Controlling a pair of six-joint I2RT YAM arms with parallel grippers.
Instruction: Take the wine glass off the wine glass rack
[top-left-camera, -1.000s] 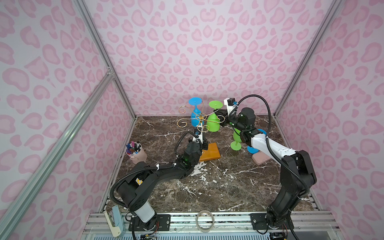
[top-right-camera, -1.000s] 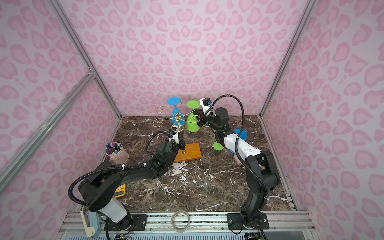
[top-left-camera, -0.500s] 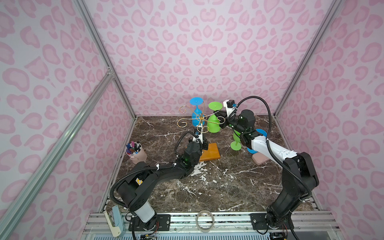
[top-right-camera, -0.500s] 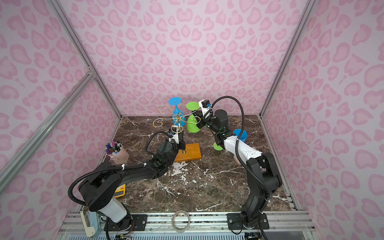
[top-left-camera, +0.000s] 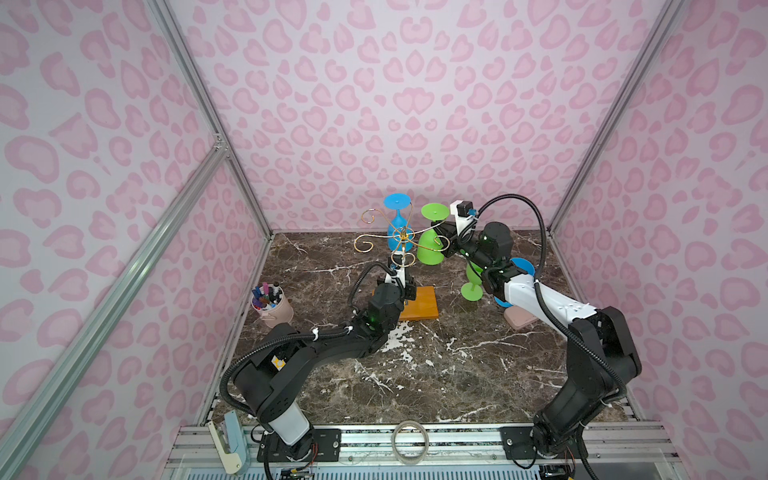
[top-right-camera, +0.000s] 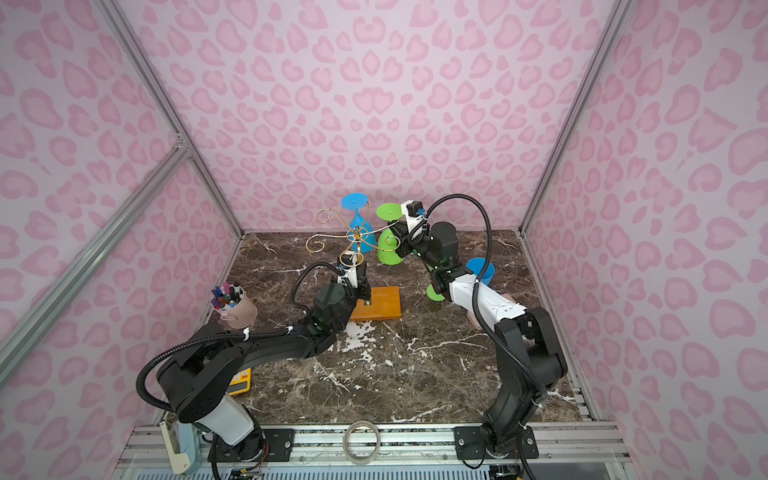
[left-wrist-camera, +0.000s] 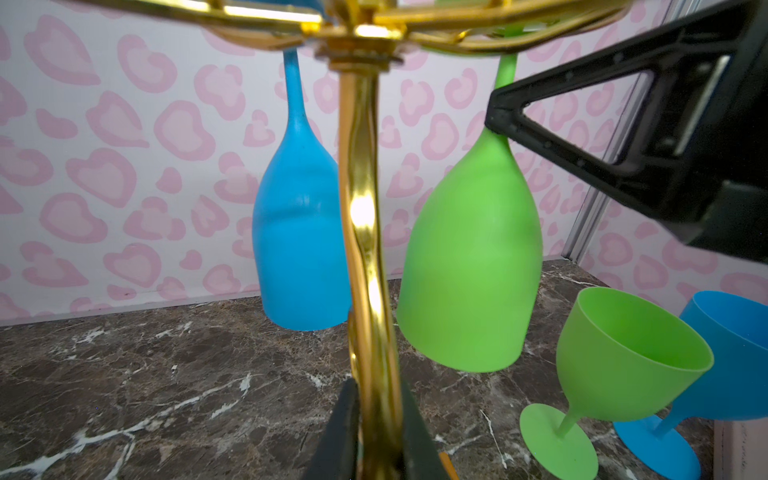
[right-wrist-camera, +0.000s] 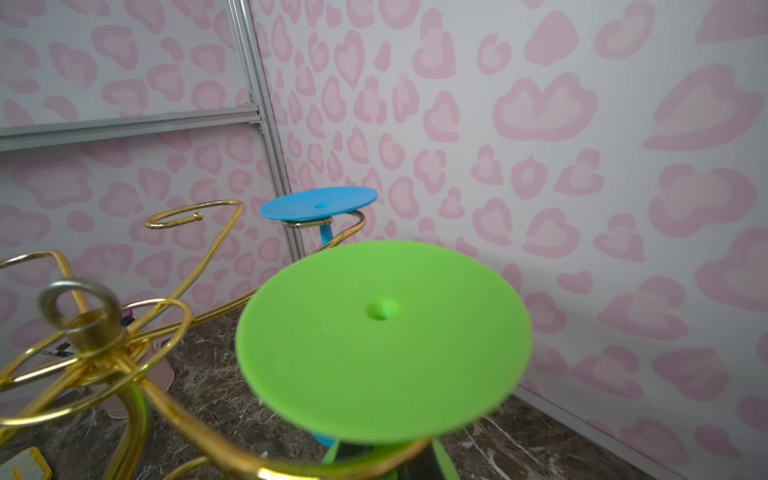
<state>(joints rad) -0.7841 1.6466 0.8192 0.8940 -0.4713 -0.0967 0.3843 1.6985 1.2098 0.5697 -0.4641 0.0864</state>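
We have the left gripper (left-wrist-camera: 376, 417) pinched tight on the post of the wine glass rack (left-wrist-camera: 360, 199), well above its wooden base (top-left-camera: 422, 305). The right gripper (top-left-camera: 439, 228) is clamped on the stem of the green wine glass (left-wrist-camera: 469, 266). That glass hangs upside down and tilted, foot just above a gold scroll arm, so we judge it not yet free. A hanging blue glass (left-wrist-camera: 299, 232) waits too, while a standing green glass (left-wrist-camera: 627, 353) and standing blue glass (left-wrist-camera: 744, 349) are already on the table (top-left-camera: 415, 374).
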